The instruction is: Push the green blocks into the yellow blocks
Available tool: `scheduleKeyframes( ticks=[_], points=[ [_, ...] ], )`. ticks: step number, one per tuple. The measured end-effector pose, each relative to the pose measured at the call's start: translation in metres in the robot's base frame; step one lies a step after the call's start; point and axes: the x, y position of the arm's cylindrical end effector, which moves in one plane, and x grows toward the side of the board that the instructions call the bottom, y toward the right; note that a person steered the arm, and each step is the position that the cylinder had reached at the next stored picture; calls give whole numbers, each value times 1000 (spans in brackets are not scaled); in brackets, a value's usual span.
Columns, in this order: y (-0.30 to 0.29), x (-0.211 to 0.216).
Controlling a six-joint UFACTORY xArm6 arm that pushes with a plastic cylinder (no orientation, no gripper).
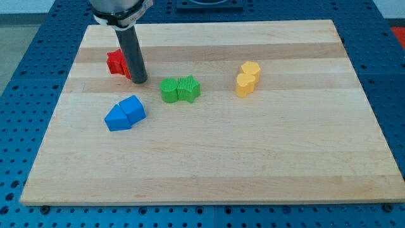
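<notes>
Two green blocks sit side by side near the board's middle: a rounded green block and a green star block, touching. Two yellow blocks stand to their right, touching each other: a yellow hexagonal block and a yellow rounded block just below it. My tip rests on the board to the left of the green blocks, a short gap away, and just right of the red blocks.
Red blocks lie at the upper left, partly hidden behind my rod. Two blue blocks lie touching at the lower left. The wooden board ends on all sides at a blue perforated table.
</notes>
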Motion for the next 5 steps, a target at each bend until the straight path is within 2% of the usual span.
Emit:
scheduleKeyframes(
  ticks=[1,3,5],
  points=[
    [0,0],
    [0,49],
    [25,40]
  ],
)
